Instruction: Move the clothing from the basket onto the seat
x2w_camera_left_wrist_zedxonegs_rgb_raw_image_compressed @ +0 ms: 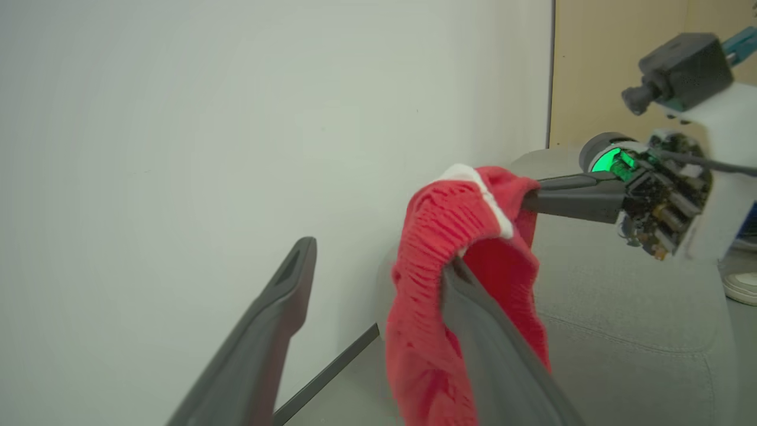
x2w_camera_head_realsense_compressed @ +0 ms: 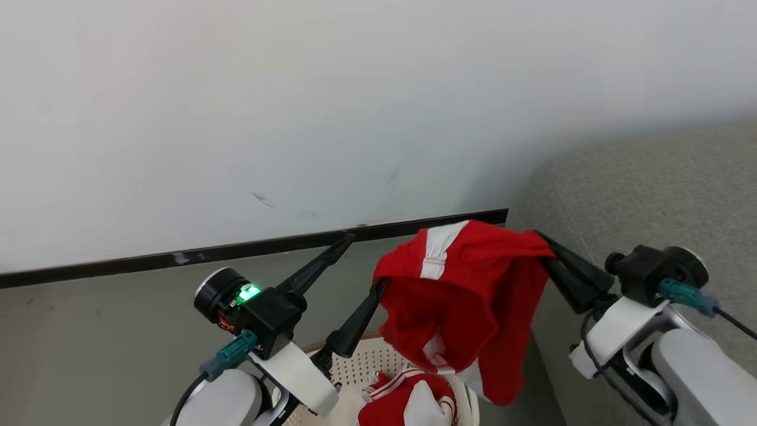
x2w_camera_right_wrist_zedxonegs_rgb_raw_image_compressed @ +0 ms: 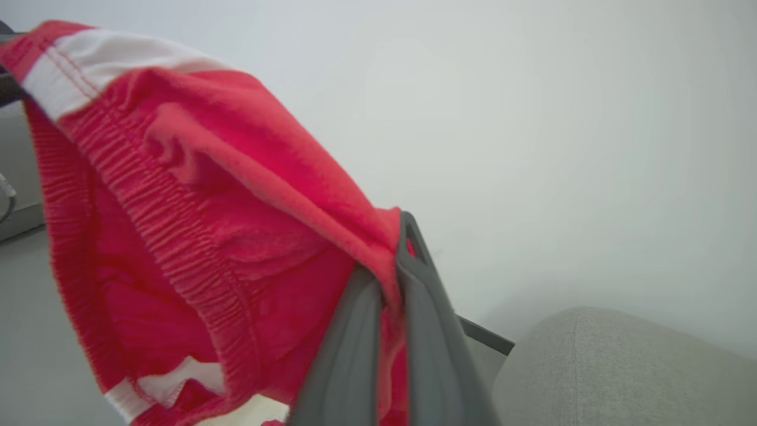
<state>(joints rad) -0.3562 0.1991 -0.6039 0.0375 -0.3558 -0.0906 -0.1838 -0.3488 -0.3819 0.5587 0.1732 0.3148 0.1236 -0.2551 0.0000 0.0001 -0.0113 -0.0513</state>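
The white wall [x2w_camera_head_realsense_compressed: 295, 106] spans the head view from 9 through 12 to 2 o'clock, and the grey seat [x2w_camera_head_realsense_compressed: 650, 189] rises at 3 o'clock. The basket [x2w_camera_head_realsense_compressed: 366, 361] sits low at 6 o'clock, partly hidden by the left arm, with a second garment [x2w_camera_head_realsense_compressed: 414, 402] lying in it. Above it, just right of centre, a red garment [x2w_camera_head_realsense_compressed: 467, 284] hangs in the air by its waistband, lifted out of the basket but not yet over the seat. The right gripper [x2w_camera_head_realsense_compressed: 547, 244], at 4 o'clock, is clenched on the waistband's right edge; its wrist view shows the fabric pinched between both fingers. The left gripper [x2w_camera_head_realsense_compressed: 365, 264], at 7 o'clock, stands released with jaws wide, though the cloth drapes over one fingertip [x2w_camera_left_wrist_zedxonegs_rgb_raw_image_compressed: 467, 313] and may be snagged there. The step in hand looks like a one-arm carry to the seat. Next, that left finger should slip free of the waistband. The right arm can then swing toward 3 o'clock and let go over the cushion.
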